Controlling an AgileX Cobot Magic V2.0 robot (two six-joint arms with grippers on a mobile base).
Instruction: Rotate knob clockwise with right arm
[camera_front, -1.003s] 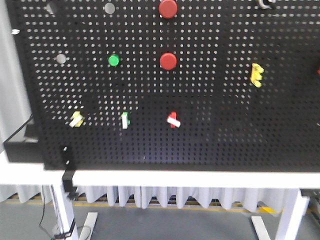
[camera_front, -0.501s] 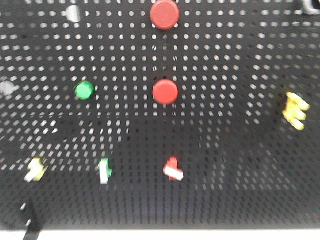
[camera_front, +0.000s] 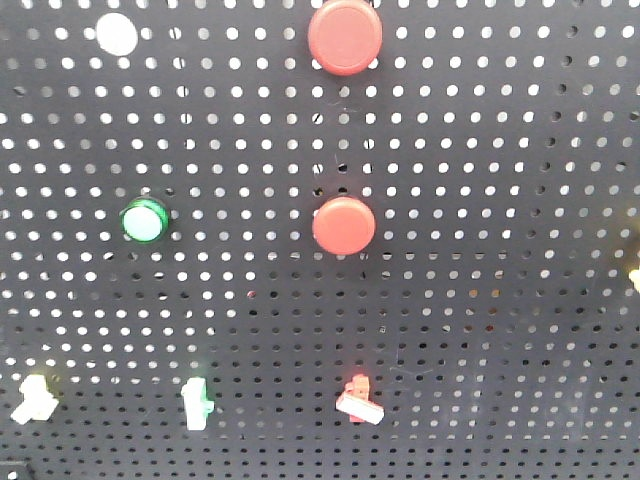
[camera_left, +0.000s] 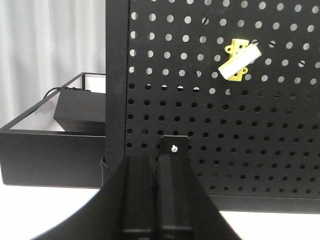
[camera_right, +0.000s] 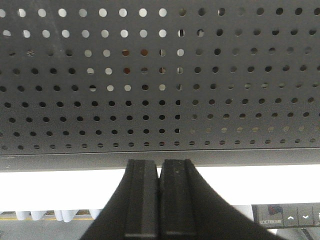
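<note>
The front view is filled by a black pegboard (camera_front: 480, 300). It carries two red round buttons (camera_front: 345, 35) (camera_front: 343, 225), a green button (camera_front: 144, 220) and a white round cap (camera_front: 116, 33). Three small lever switches sit in the bottom row: pale yellow (camera_front: 32, 398), green and white (camera_front: 197, 403), red and white (camera_front: 358, 400). I cannot pick out a rotary knob in any view. Neither gripper shows in the front view. My left gripper (camera_left: 156, 160) is shut and empty, low before the board's left corner. My right gripper (camera_right: 160, 162) is shut and empty, below the board's bottom edge (camera_right: 160, 155).
In the left wrist view a yellow lever switch (camera_left: 239, 60) sits on the board and a black tray (camera_left: 50, 145) stands to its left on the white table (camera_left: 40, 205). A small bracket (camera_left: 174, 147) is just ahead of the left fingers. A yellow part (camera_front: 635, 275) touches the front view's right edge.
The front view has closed in on the pegboard. The buttons and switches look larger, and the table, its legs and the board's edges have left the frame.
</note>
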